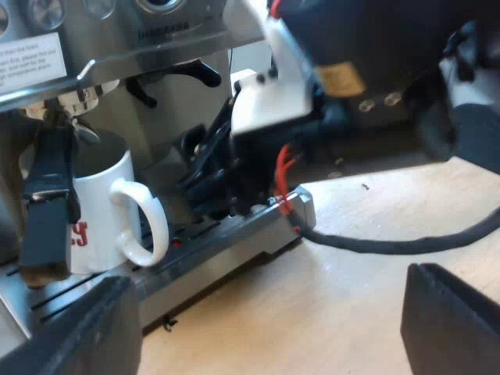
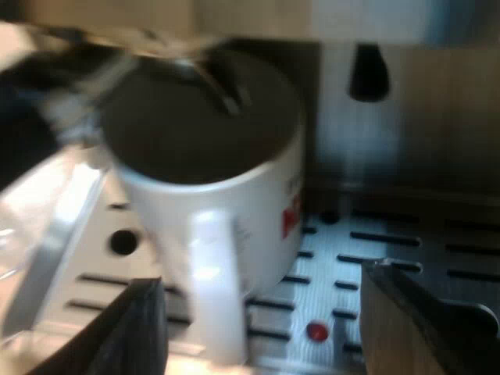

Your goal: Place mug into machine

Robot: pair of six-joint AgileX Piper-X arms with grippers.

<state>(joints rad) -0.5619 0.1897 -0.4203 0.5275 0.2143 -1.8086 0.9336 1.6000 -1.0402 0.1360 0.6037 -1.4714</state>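
The white mug (image 1: 98, 211) stood on the slotted tray (image 1: 226, 238) at the front of the coffee machine (image 1: 172, 35), under the brewing head, with its handle turned outward. Seen from the right wrist, the mug (image 2: 211, 187) sat upright on the tray (image 2: 406, 250). A small red dot (image 2: 316, 330) lay on the tray near the mug's foot, and a dark nozzle (image 2: 367, 70) hung at the machine's back wall beyond it.

The right pincer (image 2: 262, 316) was open. Its two black fingers (image 2: 141, 328) stood on either side of the mug's handle, apart from it and gripping nothing. From the left wrist, the right pincer (image 1: 207, 183) showed low over the tray, just beside the mug's handle.

A dark handle (image 1: 47, 207) stuck out from the machine's front and crossed in front of the mug's side, on the side away from the right pincer. The left pincer (image 1: 266, 312) was open and empty. It hung over the wooden desk (image 1: 351, 289) near the tray's front edge, well apart from the mug.
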